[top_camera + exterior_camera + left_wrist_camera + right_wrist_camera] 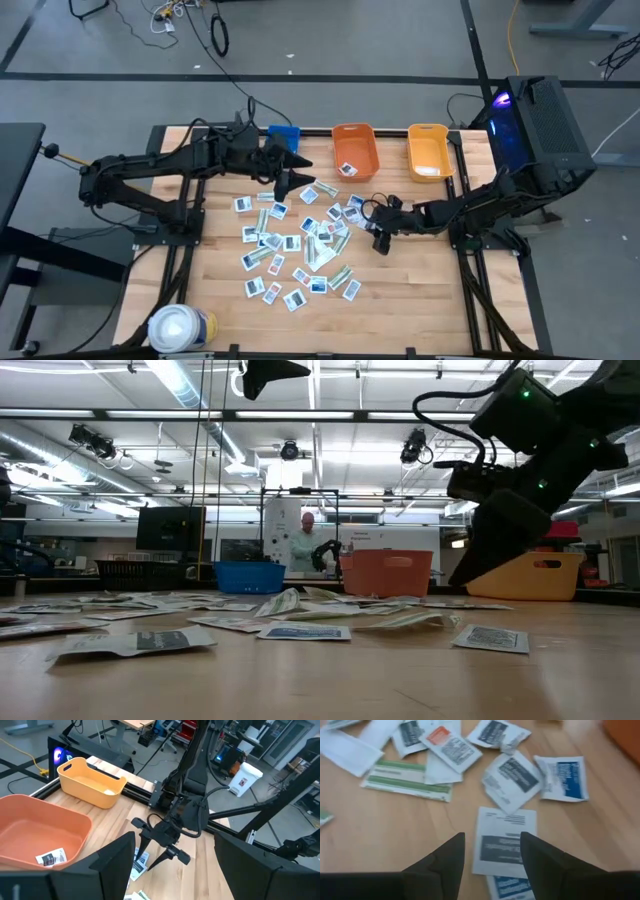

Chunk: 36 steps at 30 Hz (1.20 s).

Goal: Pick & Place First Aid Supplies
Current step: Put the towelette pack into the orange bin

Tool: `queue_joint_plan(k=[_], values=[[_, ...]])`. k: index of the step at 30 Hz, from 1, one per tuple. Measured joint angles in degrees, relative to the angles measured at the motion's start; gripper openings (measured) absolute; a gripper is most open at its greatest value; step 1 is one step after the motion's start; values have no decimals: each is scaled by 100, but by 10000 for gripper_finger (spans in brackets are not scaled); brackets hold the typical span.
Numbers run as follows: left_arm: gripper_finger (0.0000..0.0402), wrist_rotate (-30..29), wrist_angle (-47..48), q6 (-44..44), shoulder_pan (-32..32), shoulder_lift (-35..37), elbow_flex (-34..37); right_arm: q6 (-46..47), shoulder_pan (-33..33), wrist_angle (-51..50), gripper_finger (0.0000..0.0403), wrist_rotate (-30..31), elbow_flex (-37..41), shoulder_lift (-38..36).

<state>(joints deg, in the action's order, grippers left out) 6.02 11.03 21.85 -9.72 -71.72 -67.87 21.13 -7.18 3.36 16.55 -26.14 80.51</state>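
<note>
right gripper (490,851) spread open, empty, over packets (504,841) | left gripper (291,170) open, empty, by blue bin (284,136) | white tub (181,327) at worktop (420,290) corner

Bright, even overhead lighting from ceiling strip lights (190,385), soft shadows only. Right wrist view is pretty blurry; low view's nearest packet (135,644) is soft too.

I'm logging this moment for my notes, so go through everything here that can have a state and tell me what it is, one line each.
Left claw: open, empty, raised over the table near the blue bin.
Right claw: open, empty, low over a white packet.
Orange bin: holds one packet.
Yellow bin: one packet seen inside.
Blue bin: partly hidden by the left arm, contents unclear.
Loose packets: scattered flat on the table.
White tub: upright at the table edge.
</note>
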Motion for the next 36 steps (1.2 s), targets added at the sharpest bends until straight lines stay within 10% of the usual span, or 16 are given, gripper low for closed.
queue_joint_plan(k=[36], values=[[273,-238,-4,6,-2,0,2,-819,525,1253,194,-576,330,697]])
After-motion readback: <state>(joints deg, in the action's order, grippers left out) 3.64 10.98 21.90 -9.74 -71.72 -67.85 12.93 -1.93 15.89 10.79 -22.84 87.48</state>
